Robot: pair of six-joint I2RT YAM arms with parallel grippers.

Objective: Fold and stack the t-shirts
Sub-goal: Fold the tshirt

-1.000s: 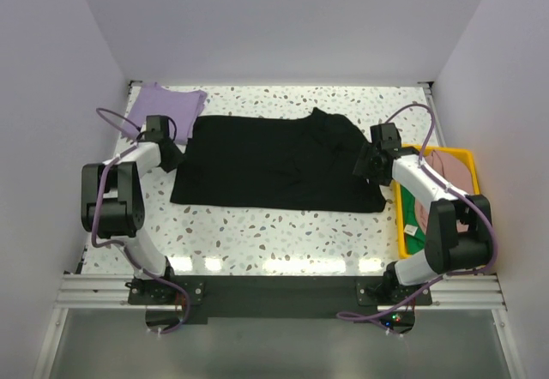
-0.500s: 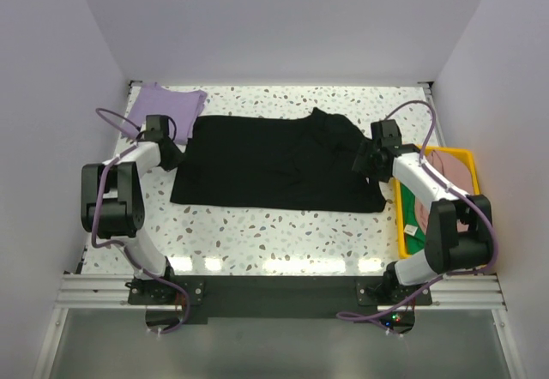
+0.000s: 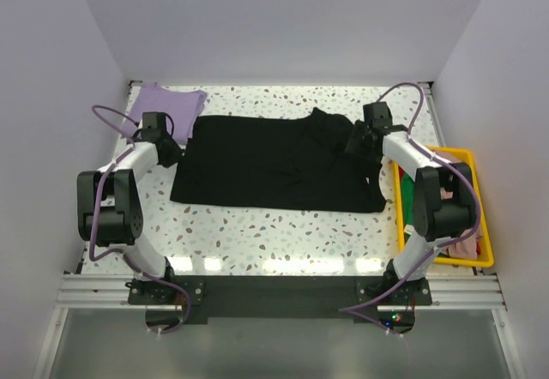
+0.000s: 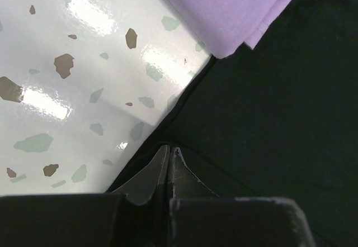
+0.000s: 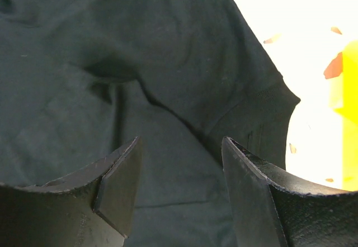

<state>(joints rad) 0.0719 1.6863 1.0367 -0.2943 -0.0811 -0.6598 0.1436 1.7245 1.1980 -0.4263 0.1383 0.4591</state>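
Note:
A black t-shirt (image 3: 266, 165) lies spread across the middle of the table, rumpled at its right end. My left gripper (image 3: 171, 151) sits at about the middle of its left edge. In the left wrist view that gripper (image 4: 169, 149) is shut, fingertips pinched together right on the black t-shirt's (image 4: 279, 118) edge. A folded lavender t-shirt (image 3: 163, 102) lies at the back left, its corner (image 4: 235, 6) touching the black one. My right gripper (image 3: 357, 141) hovers over the bunched right end; its jaws (image 5: 179, 146) stand open above the black cloth (image 5: 140, 62), near a sleeve hem, holding nothing.
A yellow bin (image 3: 464, 263) stands at the right edge, partly behind my right arm, with pink cloth (image 3: 460, 176) and green cloth (image 3: 407, 201) inside. Its yellow side (image 5: 349, 74) shows in the right wrist view. White walls close in the table on three sides.
My left gripper has closed on the middle of the black t-shirt's left edge. My right gripper has moved toward the back and a little left, over the shirt's bunched right end.

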